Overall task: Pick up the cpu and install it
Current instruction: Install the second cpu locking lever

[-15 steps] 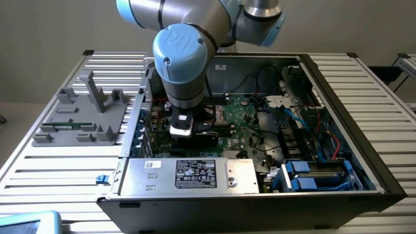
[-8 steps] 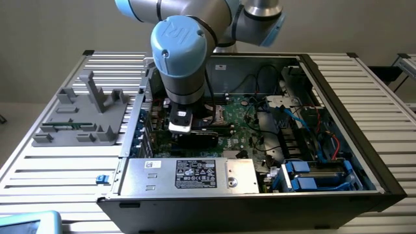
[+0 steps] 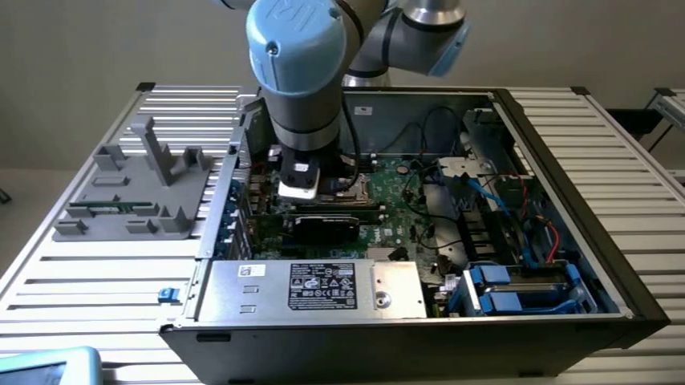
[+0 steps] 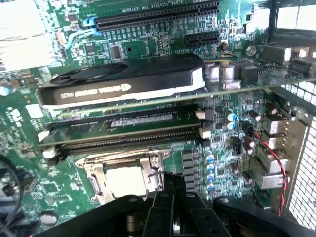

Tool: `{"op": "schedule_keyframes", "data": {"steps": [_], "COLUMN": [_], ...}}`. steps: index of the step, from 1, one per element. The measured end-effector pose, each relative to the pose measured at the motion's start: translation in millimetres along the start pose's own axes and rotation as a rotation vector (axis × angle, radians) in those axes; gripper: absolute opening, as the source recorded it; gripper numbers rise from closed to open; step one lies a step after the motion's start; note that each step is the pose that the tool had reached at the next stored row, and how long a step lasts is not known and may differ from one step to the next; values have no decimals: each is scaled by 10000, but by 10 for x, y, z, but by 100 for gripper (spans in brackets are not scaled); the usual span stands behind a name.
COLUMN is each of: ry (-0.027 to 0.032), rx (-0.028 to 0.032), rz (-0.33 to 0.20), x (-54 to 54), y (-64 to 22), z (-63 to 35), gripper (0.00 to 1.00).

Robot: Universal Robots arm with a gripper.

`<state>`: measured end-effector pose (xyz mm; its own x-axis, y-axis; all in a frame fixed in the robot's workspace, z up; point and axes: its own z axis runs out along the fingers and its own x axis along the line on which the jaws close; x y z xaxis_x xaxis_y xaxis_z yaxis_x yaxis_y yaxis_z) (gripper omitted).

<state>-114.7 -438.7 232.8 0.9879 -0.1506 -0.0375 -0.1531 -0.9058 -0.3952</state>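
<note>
Arm reaching down into the open computer case [image 3: 557, 200] on the slatted table [image 3: 96, 273], gripper [image 3: 298, 186] hovering over the motherboard [image 3: 396, 216] toward the case's edge on the exterior view's left. Fingers [image 4: 173, 195] closed tight together, nothing visibly pinched between them. Cpu [image 4: 126, 181] lying flat inside the socket frame [image 4: 96, 185], silvery top up, just beyond the fingertips in the wrist view. Looks seated already, so likely at the seating or checking stage. Graphics card [image 4: 128, 79] and memory stick [image 4: 123, 121] standing just beside the socket; power supply box [image 3: 310, 287] along the case's near edge.

To do this well: stay square over the socket, press evenly and lightly, keep clear of the memory stick and the frame's raised metal edges, avoid sideways drag that could tilt the chip.
</note>
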Motion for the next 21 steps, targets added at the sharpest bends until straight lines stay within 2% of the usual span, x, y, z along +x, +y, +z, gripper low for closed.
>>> {"op": "schedule_keyframes", "data": {"steps": [2,3,4,7,9,12,13,14,17,18,21], "ry": [-5,1,24,98,143,192,212,233,305,323,364], "rx": [-1,-46,-193,-724,-1014,-1328,-1459,-1597,-2064,-2182,-2447], "rz": [-16,-18,-23,-35,-42,-50,-53,-56,-69,-72,-78], "x": [12,13,12,5,-1,-12,-15,-18,-26,-29,-41], "y": [-20,-30,-41,-80,-117,-185,-207,-225,-273,-299,-381], "z": [-41,-54,-56,-41,-26,-2,4,6,2,-9,-49], "gripper": [12,12,12,12,12,12,12,12,12,12,12]}}
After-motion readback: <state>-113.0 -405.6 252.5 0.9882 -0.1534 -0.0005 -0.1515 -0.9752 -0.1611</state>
